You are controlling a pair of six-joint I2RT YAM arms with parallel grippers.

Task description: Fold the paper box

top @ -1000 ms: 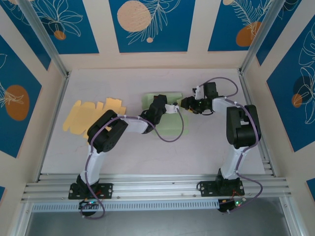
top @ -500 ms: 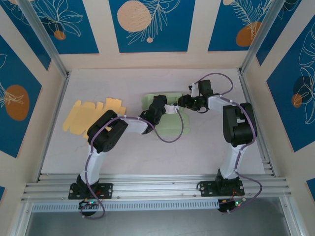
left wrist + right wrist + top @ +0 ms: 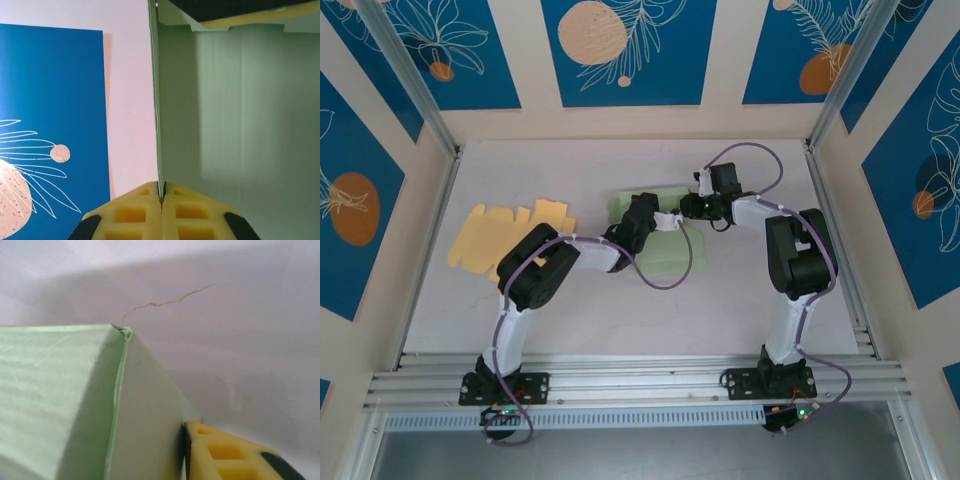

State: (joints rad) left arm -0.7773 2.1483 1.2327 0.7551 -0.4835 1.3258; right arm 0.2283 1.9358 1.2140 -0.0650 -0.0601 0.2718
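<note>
**A:** Where is the paper box?

**B:** The green paper box [image 3: 668,252] sits on the white table [image 3: 570,320], about mid-table and a little toward the far side. It lies between the two wrists.

**A:** And the left claw?

**B:** The left gripper [image 3: 642,210] reaches in from the near left and is clenched on the box. In the left wrist view its yellow pads [image 3: 130,215] meet on the thin edge of an upright green wall. The pale inside of the box spreads to the right of that wall.

**A:** The right one?

**B:** The right gripper [image 3: 693,207] is at the box's far right corner. In the right wrist view one yellow pad [image 3: 222,452] lies against the box's outer side, below a creased corner edge. From one pad alone I cannot tell whether that claw is released or grasping.

**A:** Anything else on the table?

**B:** A flat yellow cardboard sheet [image 3: 505,235] lies at the left, well apart from the box. Blue panels [image 3: 620,50] with printed leaves line the walls.
</note>
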